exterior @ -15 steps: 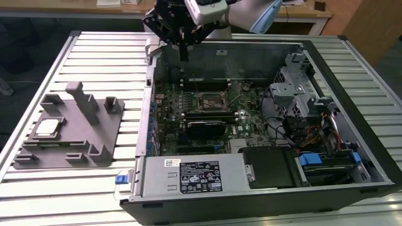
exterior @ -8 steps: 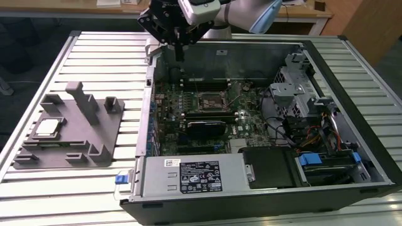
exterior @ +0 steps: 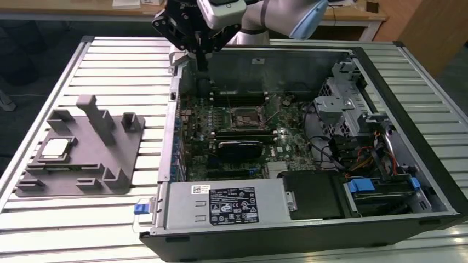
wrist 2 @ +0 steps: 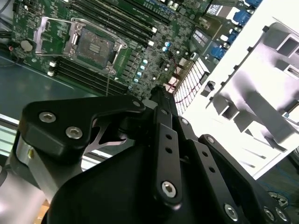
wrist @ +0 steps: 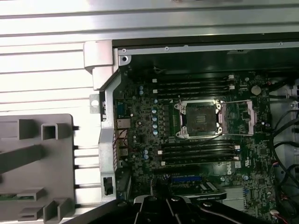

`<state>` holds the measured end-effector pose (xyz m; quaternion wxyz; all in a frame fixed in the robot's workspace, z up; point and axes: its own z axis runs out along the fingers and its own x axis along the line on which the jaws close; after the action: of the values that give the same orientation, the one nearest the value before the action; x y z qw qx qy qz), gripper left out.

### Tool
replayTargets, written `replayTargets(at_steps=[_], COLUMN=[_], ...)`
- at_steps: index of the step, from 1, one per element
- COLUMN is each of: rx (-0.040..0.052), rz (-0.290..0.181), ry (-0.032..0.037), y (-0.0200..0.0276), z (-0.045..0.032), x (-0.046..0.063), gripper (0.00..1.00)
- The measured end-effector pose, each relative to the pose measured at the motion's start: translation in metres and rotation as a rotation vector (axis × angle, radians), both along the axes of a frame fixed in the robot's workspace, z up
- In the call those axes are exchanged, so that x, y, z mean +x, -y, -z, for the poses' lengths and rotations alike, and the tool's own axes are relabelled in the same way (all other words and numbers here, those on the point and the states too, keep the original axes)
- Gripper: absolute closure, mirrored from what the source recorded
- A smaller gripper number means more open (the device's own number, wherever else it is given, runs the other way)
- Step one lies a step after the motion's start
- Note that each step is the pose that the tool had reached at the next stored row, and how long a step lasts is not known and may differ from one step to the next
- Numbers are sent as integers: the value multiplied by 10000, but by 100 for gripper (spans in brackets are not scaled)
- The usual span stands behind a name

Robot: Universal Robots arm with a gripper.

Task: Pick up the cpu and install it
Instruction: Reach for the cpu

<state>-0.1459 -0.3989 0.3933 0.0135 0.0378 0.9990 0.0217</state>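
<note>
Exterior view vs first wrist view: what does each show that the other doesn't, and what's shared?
Exterior view: the cpu lying on the grey tray, the power supply, the drive cage. First wrist view: the load plate swung aside, the coin cell. Shared: the empty socket, the tray, the memory slots.
</note>
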Motion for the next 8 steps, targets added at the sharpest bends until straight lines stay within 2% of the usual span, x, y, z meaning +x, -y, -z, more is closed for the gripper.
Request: replayTargets(at_steps=[8], rx=[1], rz=[0], ry=[16], y=[0], z=[0], x=[-138], gripper=[89])
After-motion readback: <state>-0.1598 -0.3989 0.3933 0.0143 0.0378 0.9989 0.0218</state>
